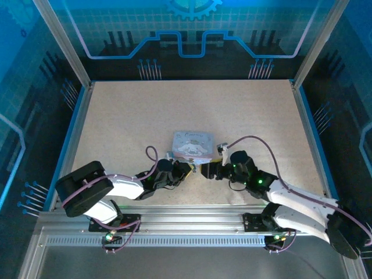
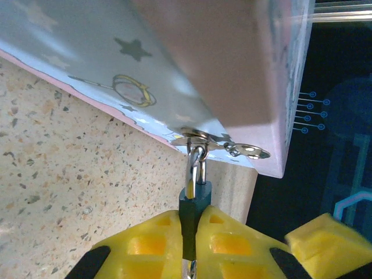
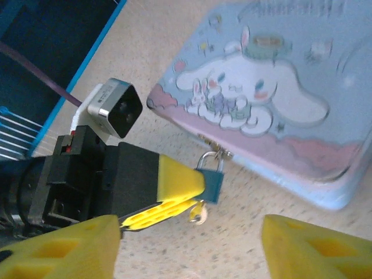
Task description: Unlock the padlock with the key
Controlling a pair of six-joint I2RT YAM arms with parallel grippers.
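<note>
Padlock (image 3: 213,183) hangs from tin hasp (image 2: 224,141), pinched by left fingers (image 3: 174,174).

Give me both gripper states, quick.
Left gripper: shut on the padlock.
Right gripper: open, holding nothing.

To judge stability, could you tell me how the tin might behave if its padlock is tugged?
The tin looks thin-walled and light, so it would probably slide across the flat table. The padlock, clamped by the left gripper, hangs from a small hasp, so it likely pivots rather than resisting stiffly.
</note>
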